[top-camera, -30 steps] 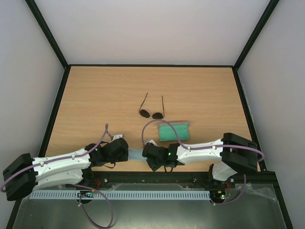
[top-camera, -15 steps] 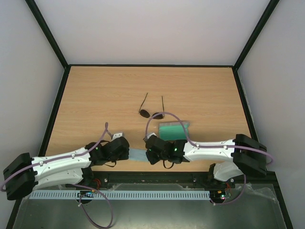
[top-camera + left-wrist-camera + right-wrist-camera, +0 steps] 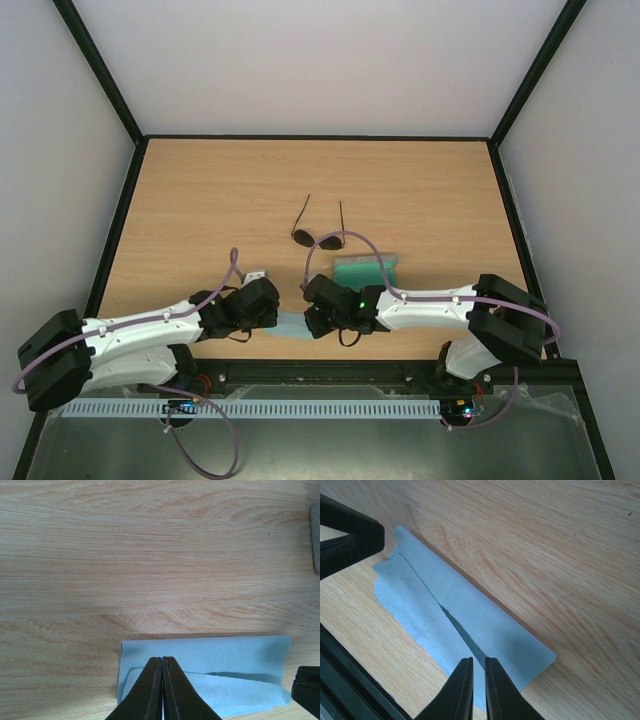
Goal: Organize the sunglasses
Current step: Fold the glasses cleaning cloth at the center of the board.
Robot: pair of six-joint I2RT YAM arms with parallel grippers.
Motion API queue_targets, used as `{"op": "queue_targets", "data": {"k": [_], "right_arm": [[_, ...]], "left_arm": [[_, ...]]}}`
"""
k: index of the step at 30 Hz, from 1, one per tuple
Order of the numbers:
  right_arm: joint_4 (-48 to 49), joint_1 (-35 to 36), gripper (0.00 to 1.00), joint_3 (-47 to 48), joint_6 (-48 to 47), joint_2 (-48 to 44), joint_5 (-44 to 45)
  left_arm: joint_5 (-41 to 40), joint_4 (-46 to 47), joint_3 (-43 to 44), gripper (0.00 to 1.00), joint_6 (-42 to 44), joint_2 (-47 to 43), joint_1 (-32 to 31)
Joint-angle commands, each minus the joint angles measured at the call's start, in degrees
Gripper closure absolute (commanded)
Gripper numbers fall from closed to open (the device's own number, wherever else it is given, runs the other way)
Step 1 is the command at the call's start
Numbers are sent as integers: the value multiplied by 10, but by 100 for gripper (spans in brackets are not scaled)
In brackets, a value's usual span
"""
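Note:
The sunglasses (image 3: 318, 233) lie on the table's middle, round dark lenses toward me, temple arms pointing away. Both grippers are well short of them, over a light blue cloth (image 3: 289, 325) near the front edge. The cloth (image 3: 225, 652) is folded into a strip. My left gripper (image 3: 162, 658) is pressed shut at the upper flap's edge on the strip's left end. My right gripper (image 3: 479, 659) is nearly shut on the flap's edge at the right end of the cloth (image 3: 470, 600), and the flap lifts slightly there. In the top view they are the left gripper (image 3: 268, 303) and right gripper (image 3: 312, 305).
The grey case with a green lining (image 3: 365, 270) lies just behind the right gripper, its corner at the left wrist view's right edge (image 3: 316, 535). A black frame rail (image 3: 320, 372) runs along the table's front edge.
Both grippers have moved away from the front edge and closer together, the right arm swinging left. About as much of the cloth shows between them, and the right arm's cable crosses the sunglasses.

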Motion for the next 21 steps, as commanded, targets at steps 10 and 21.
{"op": "queue_targets", "data": {"k": [10, 21], "right_arm": [[-4, -2, 91, -17, 19, 10, -5], [6, -2, 91, -32, 26, 22, -13]], "left_arm": [[8, 13, 26, 98, 30, 22, 13], [10, 11, 28, 98, 32, 21, 13]]}}
